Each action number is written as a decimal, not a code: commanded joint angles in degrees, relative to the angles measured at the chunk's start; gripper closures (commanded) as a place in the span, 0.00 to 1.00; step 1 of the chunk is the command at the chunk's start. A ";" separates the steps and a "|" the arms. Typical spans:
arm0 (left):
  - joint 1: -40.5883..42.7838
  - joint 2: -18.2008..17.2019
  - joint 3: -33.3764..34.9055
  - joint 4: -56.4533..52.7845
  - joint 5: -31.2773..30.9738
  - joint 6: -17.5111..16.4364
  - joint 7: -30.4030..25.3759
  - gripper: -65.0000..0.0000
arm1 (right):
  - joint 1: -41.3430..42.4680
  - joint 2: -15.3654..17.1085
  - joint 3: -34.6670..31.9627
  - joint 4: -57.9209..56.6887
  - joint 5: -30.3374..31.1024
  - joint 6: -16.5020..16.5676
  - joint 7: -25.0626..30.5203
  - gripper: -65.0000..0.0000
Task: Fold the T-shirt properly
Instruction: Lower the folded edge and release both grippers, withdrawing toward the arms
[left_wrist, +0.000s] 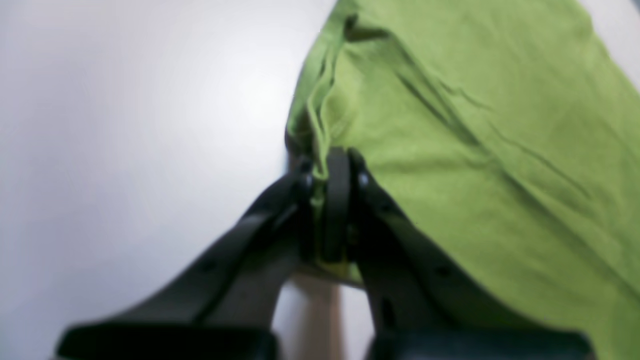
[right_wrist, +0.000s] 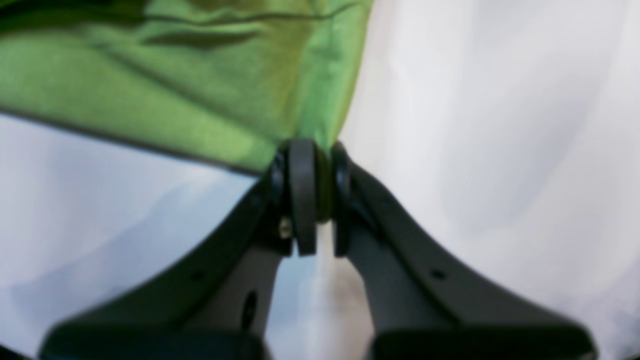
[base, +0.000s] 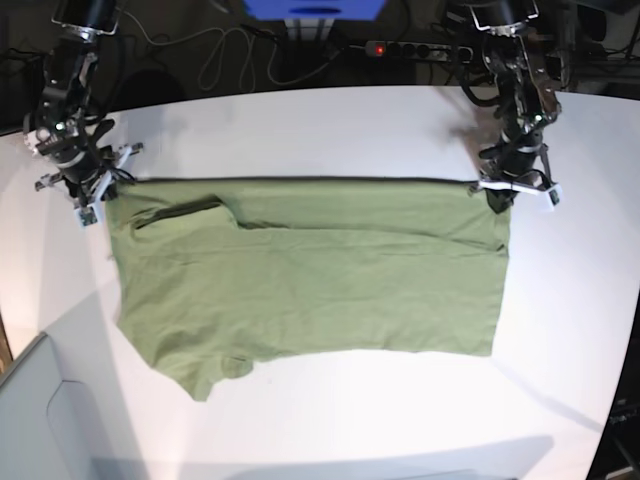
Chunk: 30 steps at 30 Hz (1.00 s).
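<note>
Left gripper (left_wrist: 332, 172) pinched shut on T-shirt (base: 310, 275) edge, cloth bunched between pads. Right gripper (right_wrist: 310, 172) likewise clamped on T-shirt corner. T-shirt spread flat on table (base: 300, 130), grippers at both ends of its far edge, that edge pulled straight. Judgement: step is pulling far edge straight to spread T-shirt; keep edge taut, lay it level. Wrist views blurred; neck tag not visible; grip depth unclear.
</note>
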 joint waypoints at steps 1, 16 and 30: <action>0.50 -0.69 -0.12 2.17 0.00 0.10 -0.28 1.00 | 1.75 1.58 0.26 2.97 0.17 0.87 0.20 1.00; 2.26 -0.43 -0.12 6.74 0.09 0.27 -0.19 1.00 | 4.13 1.58 0.43 9.21 0.17 0.87 -6.83 1.00; 14.39 -0.08 -0.04 10.87 -0.53 0.19 -0.19 1.00 | -11.87 1.40 0.43 15.28 0.17 0.87 -6.66 1.00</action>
